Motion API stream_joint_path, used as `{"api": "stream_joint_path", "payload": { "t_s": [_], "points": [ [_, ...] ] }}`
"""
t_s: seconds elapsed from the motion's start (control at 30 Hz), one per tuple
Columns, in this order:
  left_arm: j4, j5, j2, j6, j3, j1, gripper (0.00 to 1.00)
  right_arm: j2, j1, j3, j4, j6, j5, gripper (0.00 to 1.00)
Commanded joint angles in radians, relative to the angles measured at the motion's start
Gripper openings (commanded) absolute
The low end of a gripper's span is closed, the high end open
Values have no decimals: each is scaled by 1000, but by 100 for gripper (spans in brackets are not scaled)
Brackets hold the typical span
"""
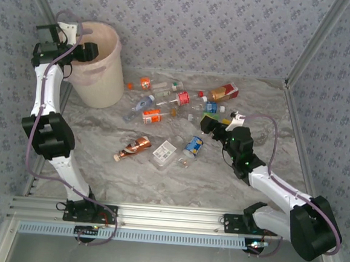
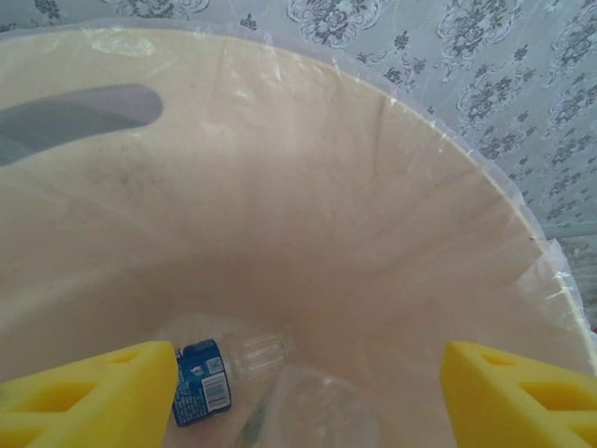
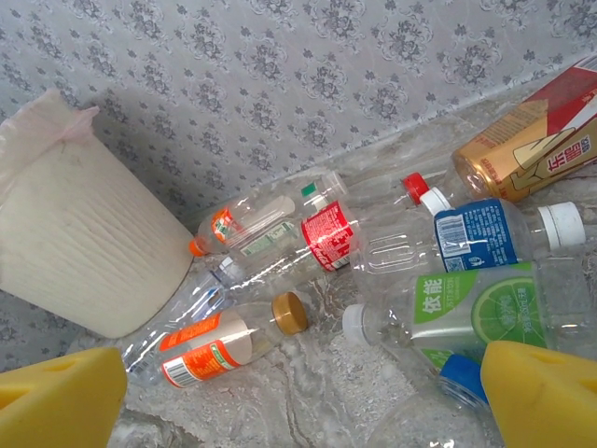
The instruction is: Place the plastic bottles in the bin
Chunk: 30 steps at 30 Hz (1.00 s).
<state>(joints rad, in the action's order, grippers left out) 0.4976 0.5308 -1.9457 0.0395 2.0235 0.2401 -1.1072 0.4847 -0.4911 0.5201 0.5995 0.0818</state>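
Observation:
My left gripper (image 1: pixel 87 50) hangs open over the cream bin (image 1: pixel 101 70), with nothing between its yellow fingers (image 2: pixel 103 392). Down on the bin's floor lie a blue-labelled bottle (image 2: pixel 210 378) and a clear one (image 2: pixel 317 411). Several bottles are scattered across the middle of the table: a copper one (image 1: pixel 132 148), a clear tray (image 1: pixel 164 152), a blue-labelled one (image 1: pixel 193 146) and an orange-labelled one (image 1: pixel 152 116). My right gripper (image 1: pixel 207 126) stands open and empty above them. In front of it lie an orange-labelled bottle with a gold cap (image 3: pixel 219 341), a green-labelled one (image 3: pixel 476 308) and a blue cap (image 3: pixel 462 373).
A red and gold carton (image 1: pixel 225 91) lies at the back of the bottle pile, also seen as the carton (image 3: pixel 536 131) in the right wrist view. Patterned walls close in the back and both sides. The bin (image 3: pixel 75 243) stands in the far left corner.

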Motion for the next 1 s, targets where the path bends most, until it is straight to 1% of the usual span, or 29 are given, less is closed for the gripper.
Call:
{"api": "stream_joint_path", "payload": {
  "t_s": [0.0,0.1,0.23,0.3,0.5,0.6,0.8,0.97],
  "points": [
    [-5,35,2,-21,33,-1,75,-6,6,-36,-4,14,-12,100],
    [-4,23,7,-48,43,-4,79,-12,7,-44,-25,17,-9,100],
    [12,-55,22,-68,60,-26,84,-28,6,-69,-106,22,17,100],
    [14,-85,34,-68,61,-41,88,-37,6,-78,-140,60,33,100],
    [12,-149,73,-76,64,-93,97,-73,6,-147,-353,117,79,100],
    [6,-176,94,-84,61,-119,98,-86,7,-162,-410,144,96,100],
    [-29,-280,141,-110,41,-163,98,-103,4,-158,-417,155,87,100],
    [-33,-275,197,-182,28,-173,98,-114,0,-152,-408,163,77,100]
  ]
}}
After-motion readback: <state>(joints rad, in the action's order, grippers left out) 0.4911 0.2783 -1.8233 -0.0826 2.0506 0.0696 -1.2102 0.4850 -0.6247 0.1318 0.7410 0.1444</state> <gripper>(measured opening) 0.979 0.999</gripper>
